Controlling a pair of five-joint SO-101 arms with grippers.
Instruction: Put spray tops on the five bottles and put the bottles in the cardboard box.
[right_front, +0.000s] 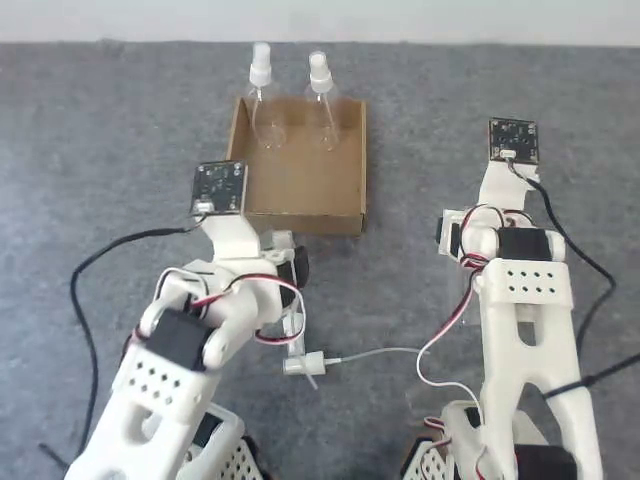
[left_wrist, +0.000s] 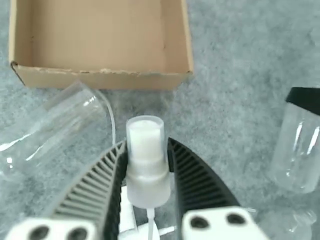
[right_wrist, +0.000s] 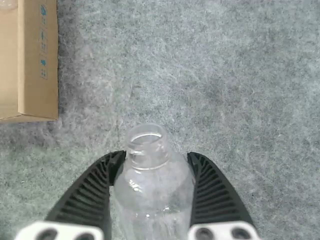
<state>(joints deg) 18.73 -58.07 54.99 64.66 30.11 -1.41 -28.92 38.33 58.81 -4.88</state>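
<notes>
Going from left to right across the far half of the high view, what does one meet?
Left arm's camera board → bottle with spray top → second bottle with spray top → right arm's camera board.

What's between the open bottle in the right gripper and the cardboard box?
Nothing. In the right wrist view, the stretch of grey carpet between the bottle and the cardboard box is bare.

Grey carpet-like table cover (right_front: 100, 120), pale wall strip (right_front: 420, 20) beyond
</notes>
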